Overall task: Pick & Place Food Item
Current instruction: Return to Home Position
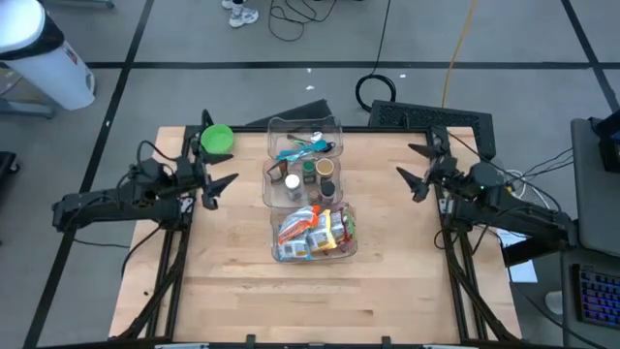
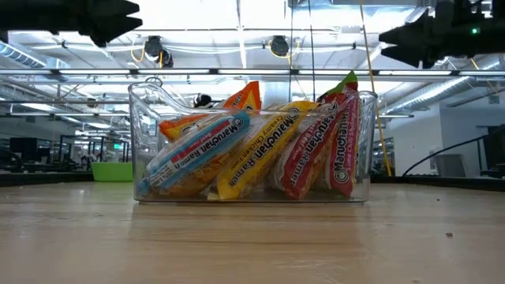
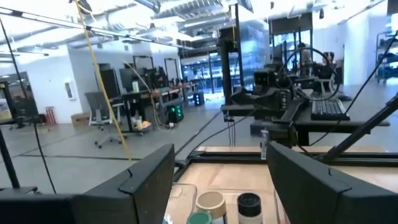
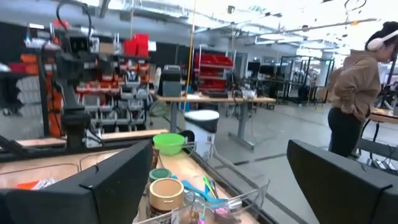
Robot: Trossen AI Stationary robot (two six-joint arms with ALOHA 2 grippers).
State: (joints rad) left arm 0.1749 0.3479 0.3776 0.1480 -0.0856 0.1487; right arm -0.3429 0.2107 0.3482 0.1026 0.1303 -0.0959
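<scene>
Several ramen packets [image 1: 315,233] stand packed in a clear bin [image 2: 142,118] at the table's middle, seen close in the low view [image 2: 252,146]. Behind it, a second clear bin holds jars and a cup [image 1: 302,179], and a third holds blue utensils [image 1: 305,145]. My left gripper [image 1: 215,176] hangs open above the table's left side, pointing level toward the jar bin. My right gripper [image 1: 415,167] hangs open above the right side, facing it. Neither holds anything. The left wrist view shows the jar lids [image 3: 211,204] between its fingers; the right wrist view shows the cup [image 4: 165,193].
A green bowl [image 1: 215,139] sits at the table's far left corner. A black keyboard [image 1: 431,118] lies at the far right edge. A person [image 4: 351,99] stands in the room beyond the table. Bare wood lies near the front edge [image 1: 310,310].
</scene>
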